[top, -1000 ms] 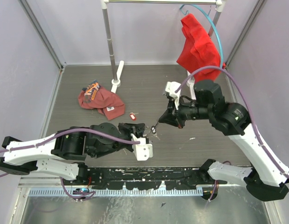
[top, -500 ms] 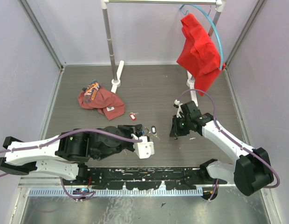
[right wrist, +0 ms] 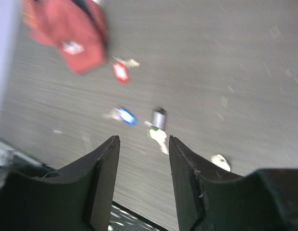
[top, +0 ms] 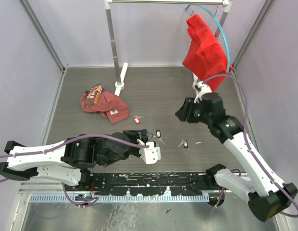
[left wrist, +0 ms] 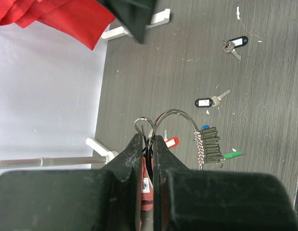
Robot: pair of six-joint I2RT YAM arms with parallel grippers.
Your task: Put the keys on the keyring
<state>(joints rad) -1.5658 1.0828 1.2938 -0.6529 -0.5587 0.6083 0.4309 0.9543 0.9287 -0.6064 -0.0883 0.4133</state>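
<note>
Left wrist view first: shows the left claw [left wrist: 148, 140] nipped narrow on the keyring [left wrist: 174, 110], with a stack of the keys [left wrist: 209, 144] threaded on the ring's right side. Going rightward in the top external view, finds a red-tagged key [top: 136, 120] just behind the keyring, a black-tagged key [top: 158, 133] just right of it, and a second black-tagged key [top: 183, 143] farther right, lying slantwise on the tabletop [top: 154, 91]. Puts the right claw [right wrist: 143, 144], part open and holding nothing, well right of the keyring, raised, beyond that last key. Probably makes the right arm the nearer one for a pick. Leaves open tabletop all round; no edge close.
</note>
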